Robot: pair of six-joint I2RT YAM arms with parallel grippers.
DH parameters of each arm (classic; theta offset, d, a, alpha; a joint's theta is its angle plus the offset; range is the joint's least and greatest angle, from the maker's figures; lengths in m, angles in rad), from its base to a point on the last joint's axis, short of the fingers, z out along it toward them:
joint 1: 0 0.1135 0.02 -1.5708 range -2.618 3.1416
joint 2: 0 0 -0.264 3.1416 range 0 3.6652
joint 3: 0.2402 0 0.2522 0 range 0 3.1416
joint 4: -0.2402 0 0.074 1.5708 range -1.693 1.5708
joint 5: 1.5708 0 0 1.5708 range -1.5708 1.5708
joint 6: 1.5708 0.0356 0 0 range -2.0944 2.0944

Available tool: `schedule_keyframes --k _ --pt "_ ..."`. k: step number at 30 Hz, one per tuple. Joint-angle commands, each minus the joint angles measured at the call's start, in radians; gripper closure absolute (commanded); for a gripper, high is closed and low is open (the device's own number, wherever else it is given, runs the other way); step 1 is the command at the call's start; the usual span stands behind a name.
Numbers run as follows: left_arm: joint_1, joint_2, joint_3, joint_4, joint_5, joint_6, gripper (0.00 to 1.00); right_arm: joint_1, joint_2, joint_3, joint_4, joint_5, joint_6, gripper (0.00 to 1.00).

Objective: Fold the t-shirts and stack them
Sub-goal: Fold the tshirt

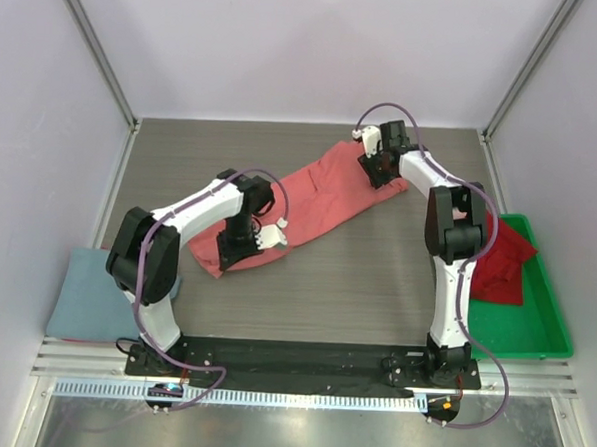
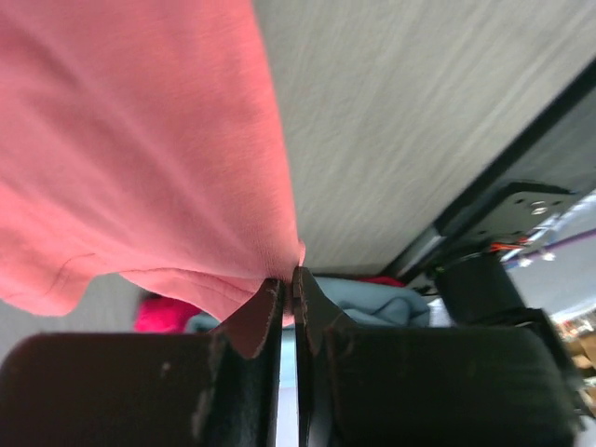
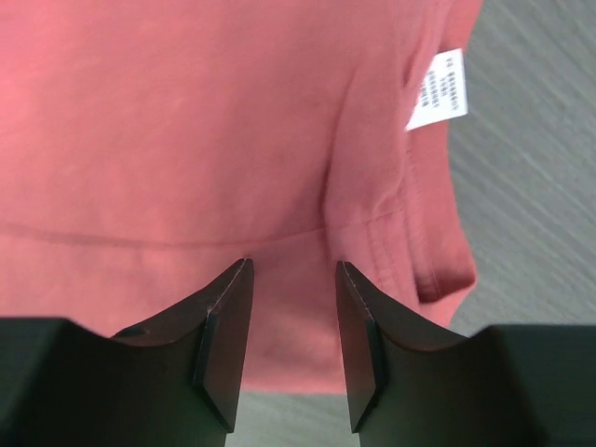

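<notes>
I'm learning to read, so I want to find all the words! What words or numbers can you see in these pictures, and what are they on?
On the white care tag sewn to the pink t-shirt: several lines of dark print, too small and blurred to read.
Everywhere else, in all three views: no words, numbers, brands or signs that can be read.

Pink and red t-shirts (image 1: pixel 507 259), one blue t-shirt (image 1: pixel 84 297), one green tray (image 1: pixel 513 330)
</notes>
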Motion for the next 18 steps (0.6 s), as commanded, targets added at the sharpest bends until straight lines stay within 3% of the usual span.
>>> schedule_keyframes --k 1,5,9,12,14,18 --pt "-0.056 -0.028 -0.032 -0.28 0.067 -0.062 0.94 0.01 0.067 0.11 0.003 0.055 -0.008 0.54" --pt "-0.132 -0.015 -0.046 -0.264 0.131 -0.097 0.94 0.022 0.2 0.259 -0.042 0.055 -0.022 0.54" --pt "-0.231 0.005 -0.052 -0.229 0.205 -0.132 0.9 0.045 0.349 0.513 -0.058 0.088 -0.037 0.54" --pt "-0.294 0.012 -0.019 -0.212 0.251 -0.17 0.74 0.074 0.428 0.65 -0.058 0.095 -0.057 0.54" --pt "-0.297 0.012 0.04 -0.217 0.277 -0.187 0.64 0.086 0.425 0.661 -0.044 0.108 -0.057 0.53" --pt "-0.279 -0.004 0.097 -0.191 0.199 -0.2 0.6 0.077 0.299 0.566 -0.032 0.121 -0.004 0.54"
